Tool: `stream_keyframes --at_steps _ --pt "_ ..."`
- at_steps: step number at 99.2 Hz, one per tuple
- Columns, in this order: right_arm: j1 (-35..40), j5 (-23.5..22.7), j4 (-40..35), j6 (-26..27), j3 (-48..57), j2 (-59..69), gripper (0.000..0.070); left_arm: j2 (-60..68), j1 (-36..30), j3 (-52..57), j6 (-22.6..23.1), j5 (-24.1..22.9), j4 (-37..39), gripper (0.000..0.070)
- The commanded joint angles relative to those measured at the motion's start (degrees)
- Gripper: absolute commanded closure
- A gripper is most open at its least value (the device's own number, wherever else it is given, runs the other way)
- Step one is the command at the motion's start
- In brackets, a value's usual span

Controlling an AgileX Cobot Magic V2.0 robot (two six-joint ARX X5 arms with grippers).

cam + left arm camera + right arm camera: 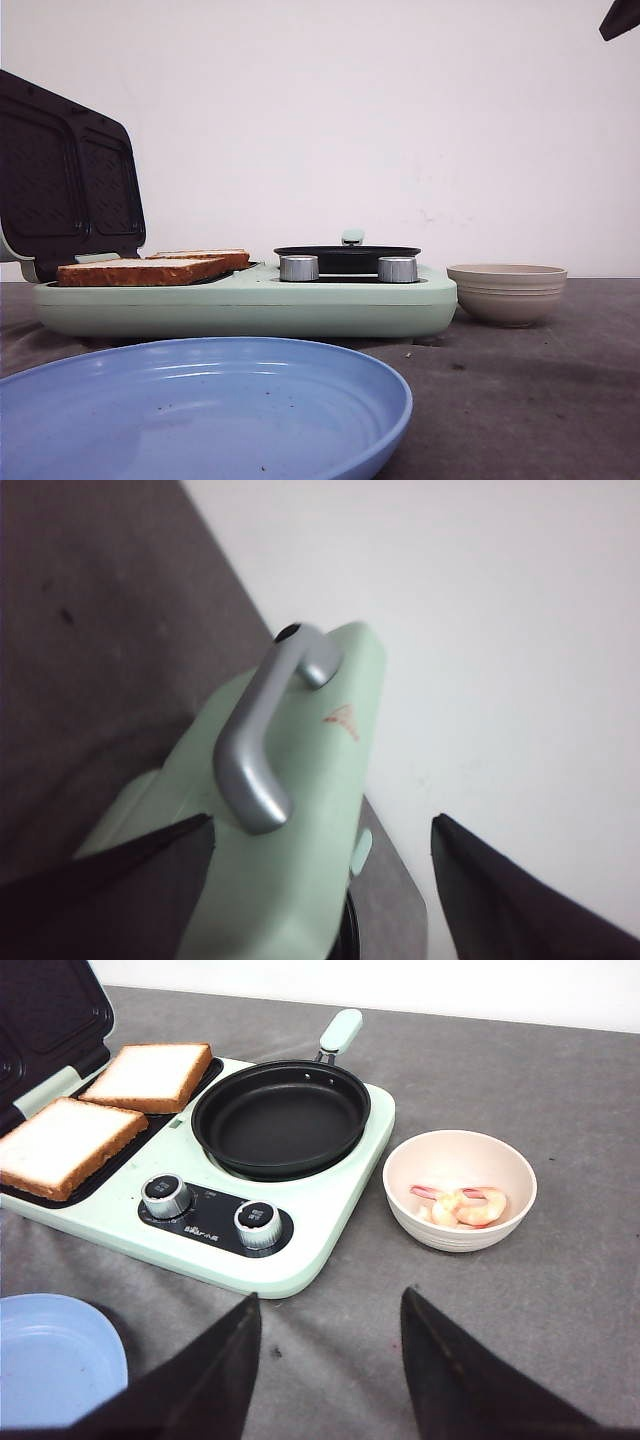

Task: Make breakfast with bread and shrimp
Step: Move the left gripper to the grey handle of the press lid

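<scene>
Both bread (100, 1110) slices lie side by side on the toaster plate, lid (300, 780) up. I judge shrimp (462, 1205) comes next: my right gripper (330, 1360), jaws wide and empty, must reach the bowl (460, 1150) beside the pan (280, 1120). My left gripper (320, 880) hangs open by the lid handle (262, 740). Only my right wrist shows the shrimp; the front sees just the bowl's wall.

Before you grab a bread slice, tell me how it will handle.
The bread is probably light and somewhat stiff: its crust looks toasted brown. It lies flat on the grill plate, so a gripper likely has little edge to catch, and squeezing may crumble it.
</scene>
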Motion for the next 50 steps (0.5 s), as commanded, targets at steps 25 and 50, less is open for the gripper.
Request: stream_keyframes --at_steps 25,50 --pt "0.5 -0.1 2.7 -0.4 0.2 0.2 0.0436 7.0 -0.3 0.5 -0.7 2.4 3.2 0.0301" --pt "0.5 -0.1 2.7 -0.4 0.2 0.2 0.0436 11.4 -3.1 0.5 -2.0 2.7 7.8 0.0302"
